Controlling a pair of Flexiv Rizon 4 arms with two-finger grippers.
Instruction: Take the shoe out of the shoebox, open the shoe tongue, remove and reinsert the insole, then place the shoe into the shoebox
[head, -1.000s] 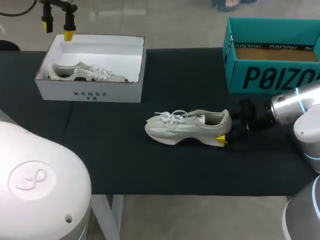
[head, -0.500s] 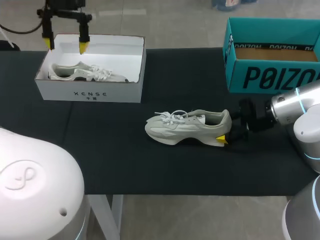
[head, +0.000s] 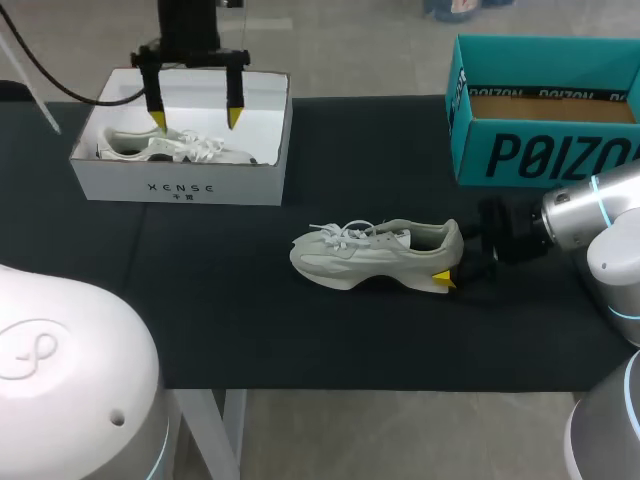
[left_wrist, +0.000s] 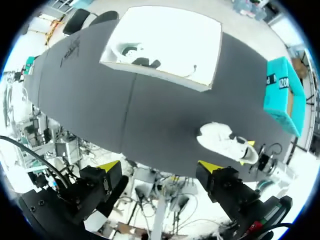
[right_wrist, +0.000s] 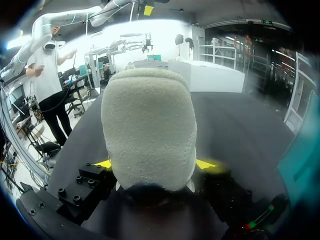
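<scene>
- Out of the white shoebox (head: 120, 180) and parked upright on its sole mid tabletop (head: 300, 340): shoe (head: 375, 250), toe toward the left arm's side, heel toward the right arm.
- Gripped at the heel by the right pincer (right_wrist: 154, 164), probably to pin the shoe steady while tongue and insole get worked from the other end.
- Narrowed onto the heel there, yellow tips pressing it from both sides in the right wrist view. Only one tip seen in the head view, low beside the sole.
- Hanging above the white shoebox: left pincer (head: 194, 110), well apart from the shoe.
- Spread wide, nothing between its fingers, touching nothing.
- Moving right, toward the shoe. Needs to cross to the shoe for the tongue step.
- Lying inside the white shoebox, toward its near wall: second shoe (head: 160, 146), under the left pincer, not touched.
- At the far right of the tabletop: teal box (head: 540, 150), open on top, beyond the right arm, not involved now.
- Judged stage: take-out done, tongue not yet opened, laces in place. Insole not visible, can't tell its state.
</scene>
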